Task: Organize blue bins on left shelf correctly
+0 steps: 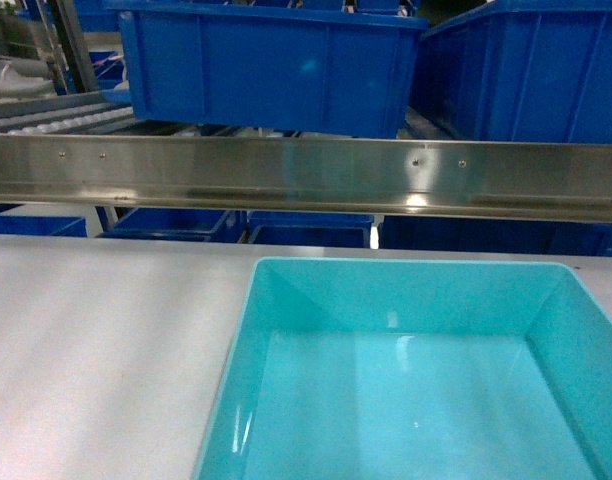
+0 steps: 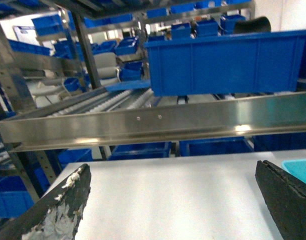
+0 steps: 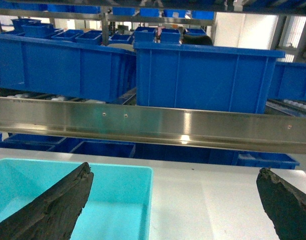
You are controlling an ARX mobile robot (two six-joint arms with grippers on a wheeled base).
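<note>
An empty light turquoise blue bin [image 1: 416, 380] stands on the white table [image 1: 96, 340] at the lower right of the head view, just in front of the shelf's steel front rail [image 1: 306, 175]. No gripper shows in the head view. My left gripper [image 2: 173, 167] is open over bare table, and only the bin's corner [image 2: 300, 170] shows by its right finger. My right gripper [image 3: 175, 170] is open too. Its left finger [image 3: 58, 207] hangs over the blue bin [image 3: 118, 200] and its right finger over the table. Neither gripper holds anything.
Two large dark blue crates [image 1: 266, 65] [image 1: 526, 70] sit on the shelf's roller tracks [image 1: 66, 118] behind the rail. More dark blue crates [image 1: 306, 228] fill the level below the rail. Steel uprights [image 2: 85, 50] stand at the left.
</note>
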